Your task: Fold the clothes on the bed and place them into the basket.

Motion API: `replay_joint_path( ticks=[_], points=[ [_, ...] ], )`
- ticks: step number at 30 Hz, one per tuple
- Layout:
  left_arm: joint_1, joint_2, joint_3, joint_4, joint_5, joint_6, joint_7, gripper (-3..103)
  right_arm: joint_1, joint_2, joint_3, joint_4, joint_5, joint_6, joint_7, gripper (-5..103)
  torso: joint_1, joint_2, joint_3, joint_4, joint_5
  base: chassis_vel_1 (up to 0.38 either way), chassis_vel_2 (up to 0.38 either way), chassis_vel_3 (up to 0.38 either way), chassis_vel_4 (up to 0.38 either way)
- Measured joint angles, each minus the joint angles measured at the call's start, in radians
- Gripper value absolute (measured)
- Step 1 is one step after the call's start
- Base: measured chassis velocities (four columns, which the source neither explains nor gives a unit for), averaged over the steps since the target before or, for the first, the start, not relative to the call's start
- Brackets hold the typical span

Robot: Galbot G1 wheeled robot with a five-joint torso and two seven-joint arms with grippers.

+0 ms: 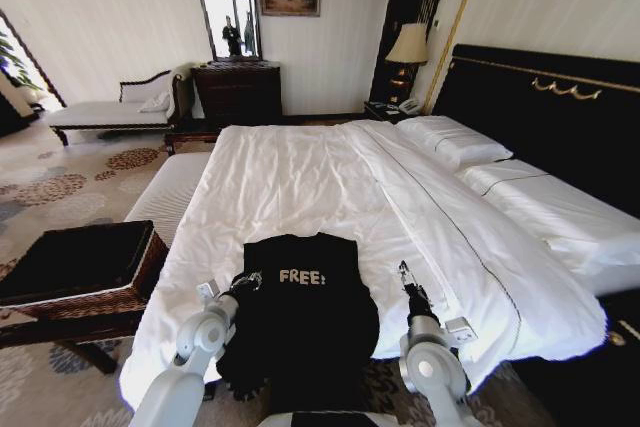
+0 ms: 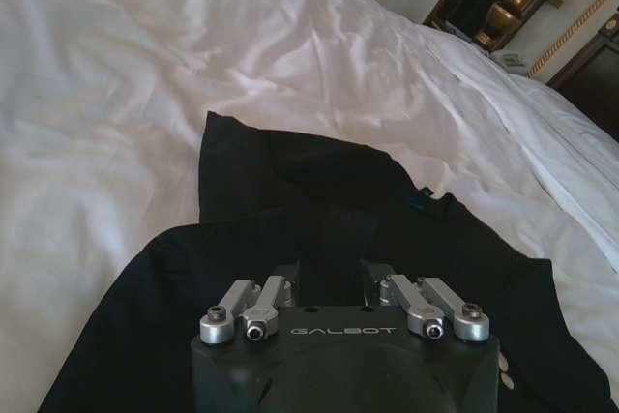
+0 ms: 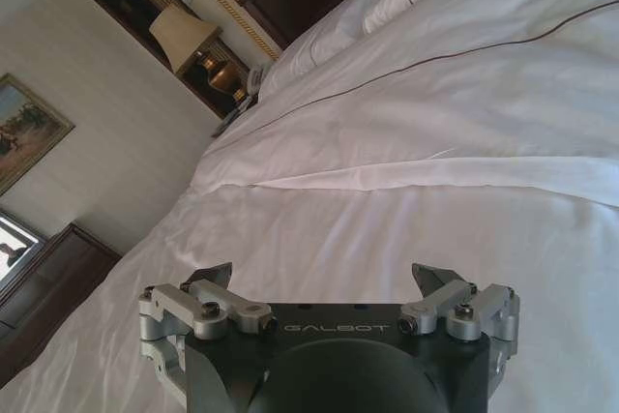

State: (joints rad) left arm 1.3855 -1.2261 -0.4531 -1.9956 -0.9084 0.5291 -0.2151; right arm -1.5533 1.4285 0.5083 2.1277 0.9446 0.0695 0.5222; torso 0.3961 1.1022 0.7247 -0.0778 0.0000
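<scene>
The clothes [image 1: 305, 317], a black top with white "FREE!" lettering, lie flat on the near side of the bed [image 1: 300, 177], and their lower left part hangs over the mattress edge. My left gripper [image 1: 245, 282] sits at the top's left edge. In the left wrist view the left gripper [image 2: 331, 282] has its fingers part open above the black cloth [image 2: 319, 200]. My right gripper [image 1: 405, 272] hovers over bare white sheet just right of the top, and in the right wrist view the right gripper [image 3: 324, 282] is open with nothing in it. The brown wicker basket [image 1: 150, 257] stands on a dark wooden table to the left of the bed.
A long white striped bench [image 1: 175, 192] runs along the bed's left side, beyond the basket. Pillows [image 1: 455, 137] and a tall black headboard [image 1: 540, 117] are on the right. A chaise lounge [image 1: 110, 107], a dark dresser [image 1: 238, 92] and a lamp [image 1: 407, 45] line the far wall.
</scene>
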Motion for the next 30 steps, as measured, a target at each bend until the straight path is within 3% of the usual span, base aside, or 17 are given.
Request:
replay_joint_path(
  ticks=[6, 9, 12, 14, 16, 24, 30],
  points=[
    [0.055, 0.013, -0.011, -0.043, 0.009, 0.004, 0.022, 65, 0.009, -0.004, -0.009, -0.002, 0.003, 0.000, 0.000, 100, 0.000, 0.000, 0.000, 0.0000, 0.0000, 0.000, 0.000, 0.000, 0.000],
    [0.053, 0.005, -0.025, -0.053, -0.002, -0.012, 0.024, 70, 0.011, -0.006, -0.009, -0.001, 0.005, 0.000, 0.000, 100, 0.000, 0.000, 0.000, 0.0001, 0.0000, 0.000, 0.000, 0.000, 0.000],
    [-0.024, -0.023, -0.069, -0.046, -0.091, -0.025, 0.001, 86, 0.006, -0.011, -0.013, 0.001, 0.008, 0.000, 0.000, 100, 0.000, 0.000, 0.000, -0.0002, 0.0000, 0.000, 0.000, 0.000, 0.000],
    [-0.038, -0.025, -0.073, -0.039, -0.098, -0.024, -0.004, 86, 0.005, -0.011, -0.013, 0.001, 0.008, 0.000, 0.000, 100, 0.000, 0.000, 0.000, -0.0002, 0.0001, 0.000, 0.000, 0.000, 0.000],
    [-0.126, -0.024, -0.078, 0.025, -0.120, -0.010, -0.021, 97, -0.004, -0.016, -0.017, 0.006, 0.008, 0.001, 0.000, 100, 0.000, 0.000, 0.000, -0.0004, 0.0000, 0.000, 0.000, 0.000, 0.000],
    [-0.225, 0.017, -0.015, 0.172, -0.110, 0.037, -0.024, 100, -0.023, -0.033, -0.021, 0.021, 0.007, 0.002, 0.000, 100, 0.000, 0.000, 0.000, -0.0002, -0.0001, 0.000, 0.000, 0.000, 0.000],
    [-0.149, 0.036, -0.012, 0.134, -0.108, 0.098, -0.043, 100, -0.019, -0.051, -0.025, 0.024, 0.019, 0.003, 0.004, 100, 0.000, 0.000, 0.000, 0.0000, 0.0000, 0.000, 0.000, 0.000, 0.000]
  ],
)
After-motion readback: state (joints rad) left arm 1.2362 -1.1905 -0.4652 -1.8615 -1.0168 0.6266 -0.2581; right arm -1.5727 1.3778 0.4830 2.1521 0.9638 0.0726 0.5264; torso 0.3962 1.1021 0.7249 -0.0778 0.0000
